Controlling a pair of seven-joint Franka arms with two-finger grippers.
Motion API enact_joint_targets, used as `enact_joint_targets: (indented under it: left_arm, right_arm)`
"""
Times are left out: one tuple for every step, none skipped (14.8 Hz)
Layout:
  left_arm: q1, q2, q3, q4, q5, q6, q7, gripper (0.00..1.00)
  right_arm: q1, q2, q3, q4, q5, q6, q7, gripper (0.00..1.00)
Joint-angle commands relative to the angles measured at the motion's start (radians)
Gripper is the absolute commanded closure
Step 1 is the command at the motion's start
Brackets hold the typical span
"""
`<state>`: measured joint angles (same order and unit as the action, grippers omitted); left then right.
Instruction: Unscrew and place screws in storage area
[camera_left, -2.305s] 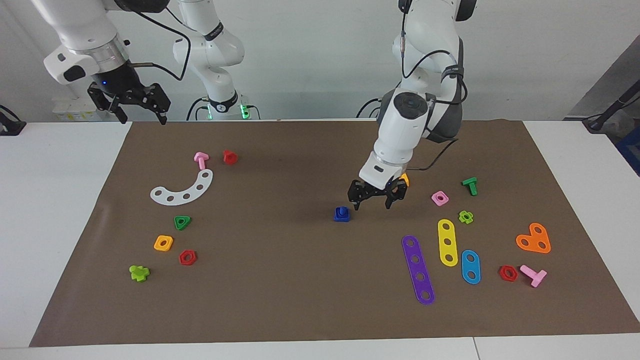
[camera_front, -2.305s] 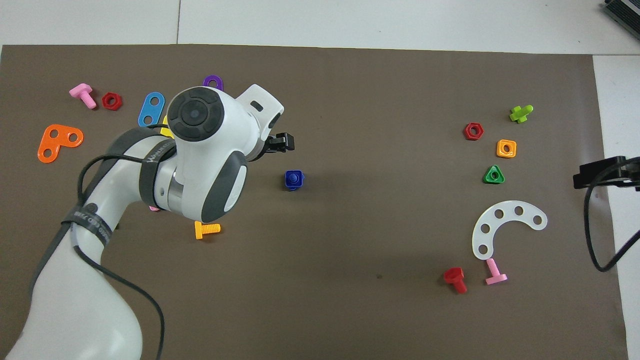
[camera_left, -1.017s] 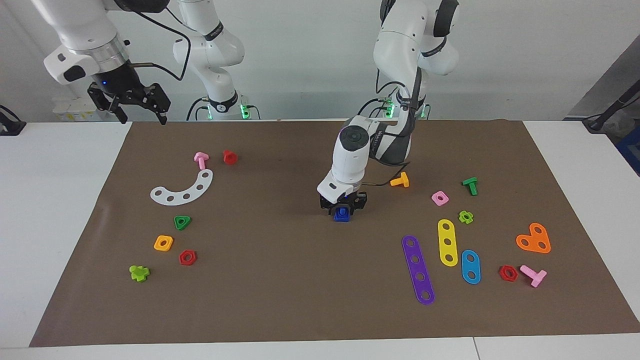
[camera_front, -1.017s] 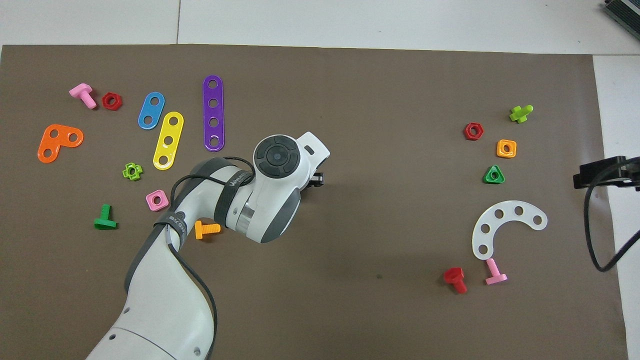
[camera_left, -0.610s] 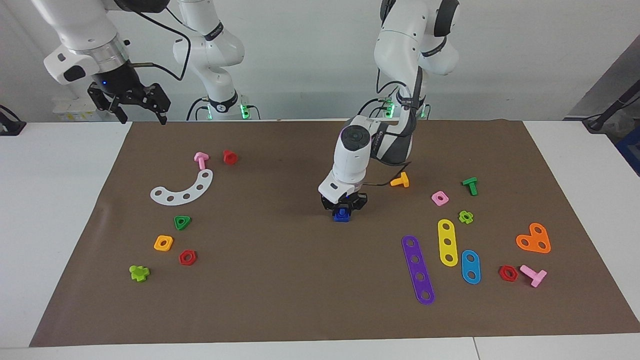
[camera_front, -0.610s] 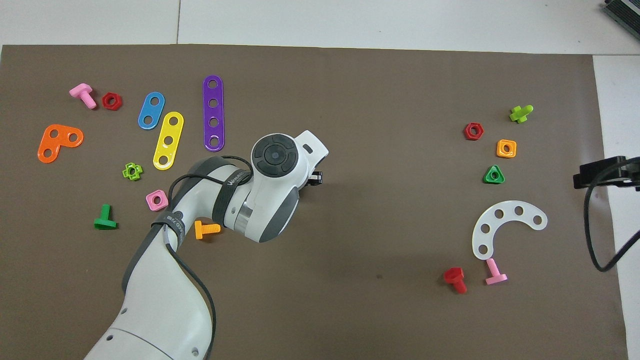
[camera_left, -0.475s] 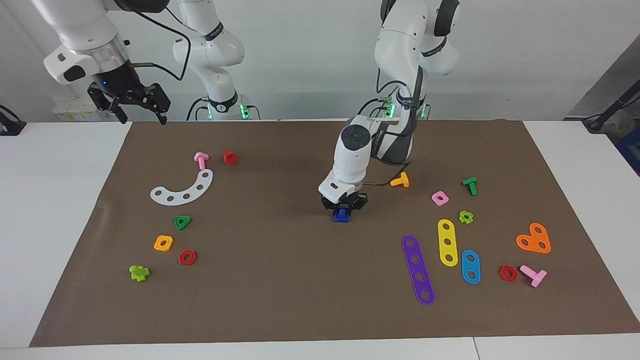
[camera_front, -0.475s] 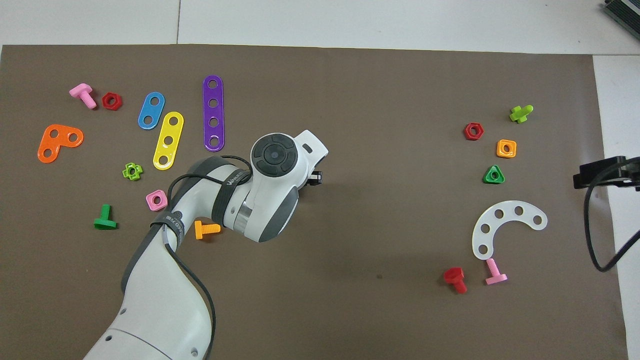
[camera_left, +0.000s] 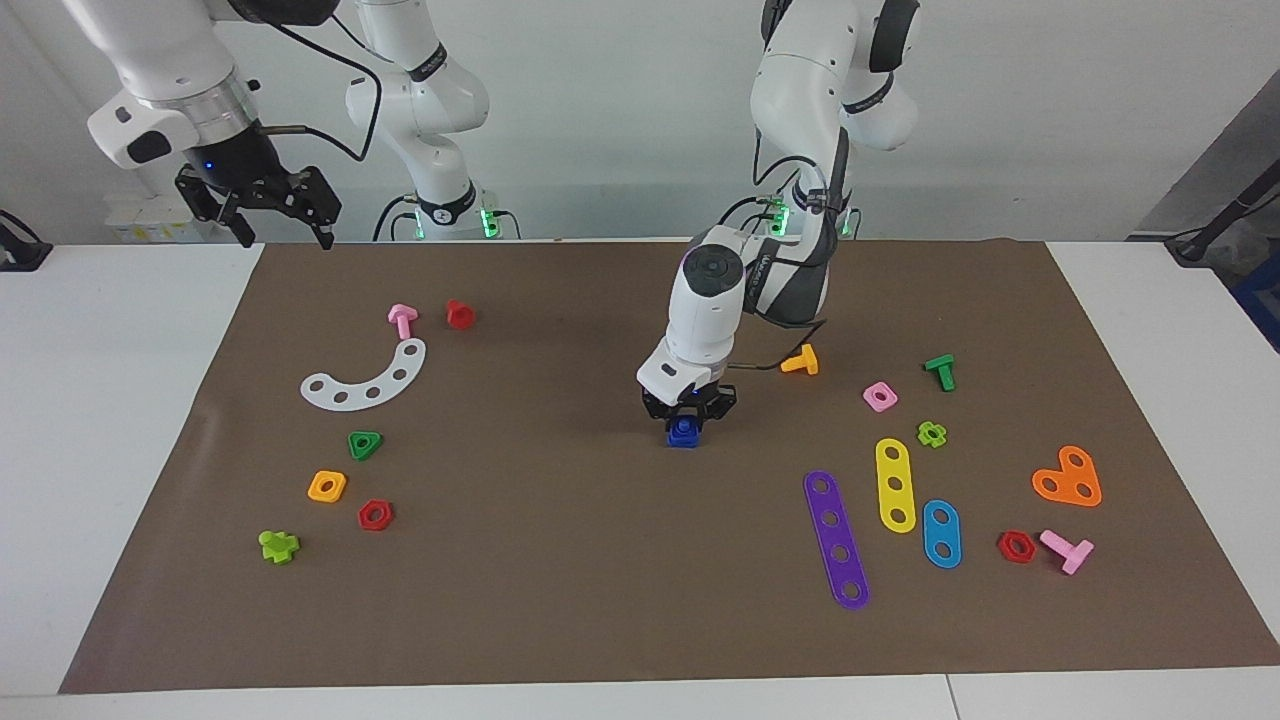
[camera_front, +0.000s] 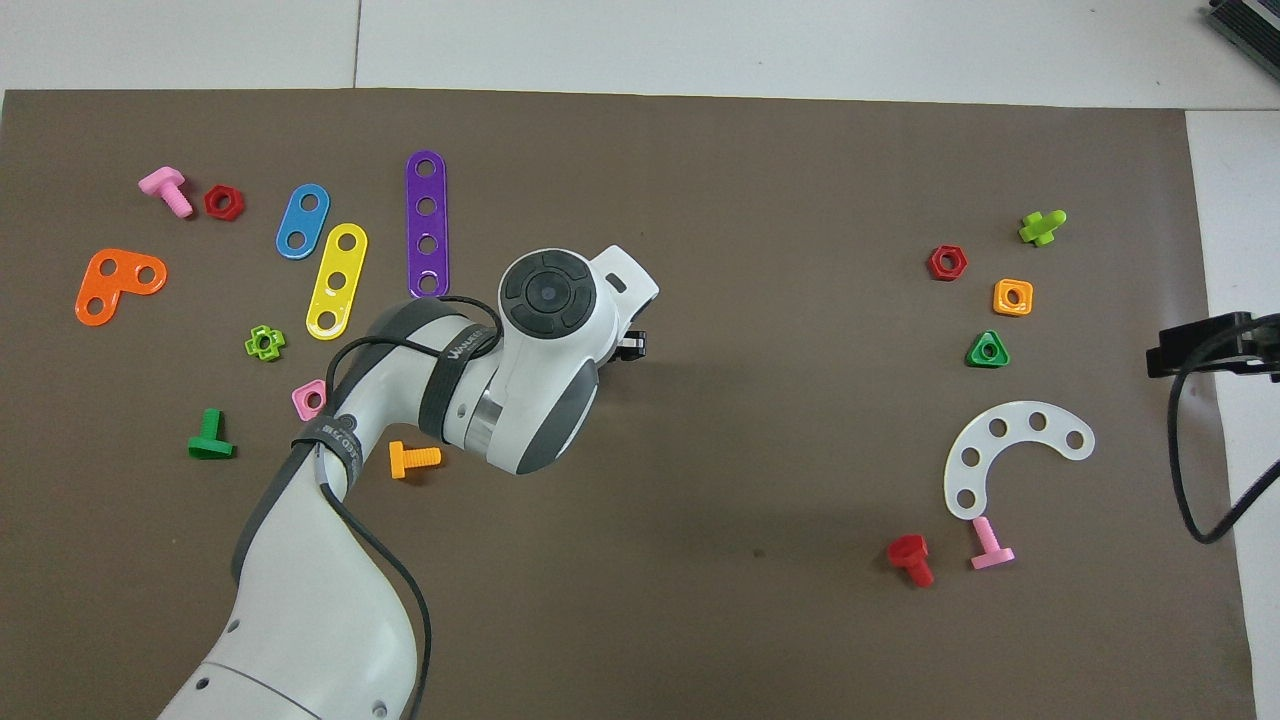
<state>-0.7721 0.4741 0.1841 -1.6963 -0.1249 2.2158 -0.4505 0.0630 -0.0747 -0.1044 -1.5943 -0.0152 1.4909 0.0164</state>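
Fingers around blue bolt, facing view only

Bench: white top, seams between panels visible along the edge farthest from the robots. Brown mat: rectangular, covers most of the bench, margins bare at both ends. Wall: plain pale grey-white, evenly lit. Dark grey panel: slanted, at the left arm's end of the bench.

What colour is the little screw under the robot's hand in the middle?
Blue. The screw sits under the left tool; the facing view shows it best.
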Motion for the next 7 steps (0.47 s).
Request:
enact_joint_targets:
  left_arm:
    - [0.037, 0.030, 0.003, 0.134, -0.041, -0.163, 0.009, 0.70]
    - [0.060, 0.040, 0.005, 0.191, -0.050, -0.239, 0.010, 0.70]
    - [0.097, 0.052, 0.005, 0.242, -0.048, -0.296, 0.012, 0.70]
    - [0.135, 0.046, 0.003, 0.257, -0.048, -0.324, 0.015, 0.70]
    - [0.167, 0.035, 0.002, 0.256, -0.050, -0.333, 0.022, 0.70]
    - [0.206, 0.000, 0.003, 0.235, -0.055, -0.352, 0.044, 0.70]
    - [0.241, -0.027, 0.003, 0.195, -0.055, -0.381, 0.097, 0.70]
  right_arm:
    - [-0.002, -0.020, 0.002, -0.021, 0.018, 0.008, 0.010, 0.00]
    - [-0.002, -0.020, 0.002, -0.021, 0.018, 0.008, 0.010, 0.00]
    - [-0.002, -0.019, 0.002, -0.021, 0.017, 0.008, 0.010, 0.00]
    - [-0.002, -0.019, 0.002, -0.021, 0.017, 0.008, 0.010, 0.00]
    - [-0.002, -0.019, 0.002, -0.021, 0.017, 0.008, 0.010, 0.00]
    - [-0.002, -0.019, 0.002, -0.021, 0.017, 0.008, 0.010, 0.00]
    - [-0.002, -0.019, 0.002, -0.021, 0.018, 0.008, 0.010, 0.00]
